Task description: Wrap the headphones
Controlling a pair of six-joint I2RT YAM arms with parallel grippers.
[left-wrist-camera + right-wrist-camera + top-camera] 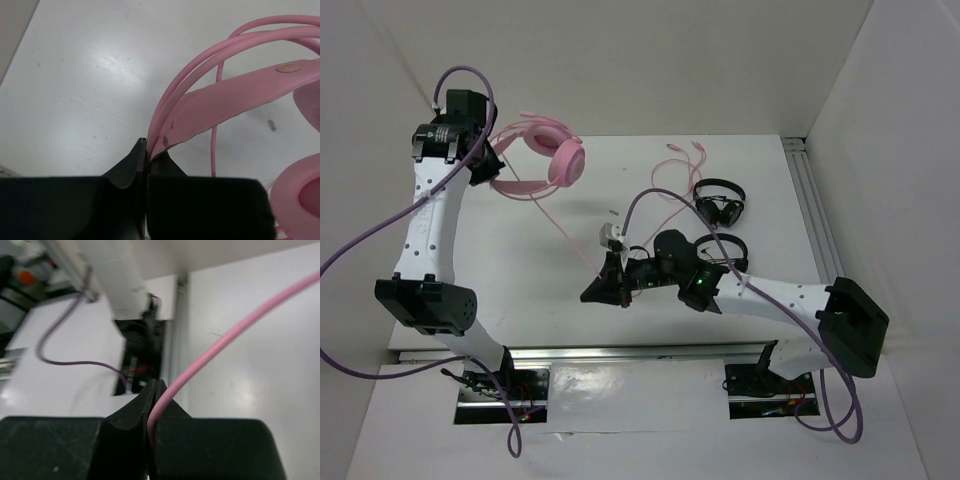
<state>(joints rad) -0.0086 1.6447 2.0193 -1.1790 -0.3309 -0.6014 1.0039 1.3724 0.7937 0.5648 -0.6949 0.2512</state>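
The pink headphones [548, 158] are lifted at the back left of the table. My left gripper [492, 166] is shut on the headband's inner strap [225, 102]; its fingertips [147, 148] pinch the strap's middle beside the two thin wire hoops. One padded earcup [300, 192] hangs at the lower right of the left wrist view. The thin pink cord [563, 228] runs tight from the headphones down to my right gripper [592, 293] near the table's middle. That gripper [156, 388] is shut on the cord [225, 339], which leaves the jaws up and to the right.
Two smaller black headphones [720, 206] [725, 250] lie right of centre, close to my right arm. The cord's far end [685, 150] lies loose by the back wall. A metal rail [640, 352] runs along the near edge. White walls enclose the table.
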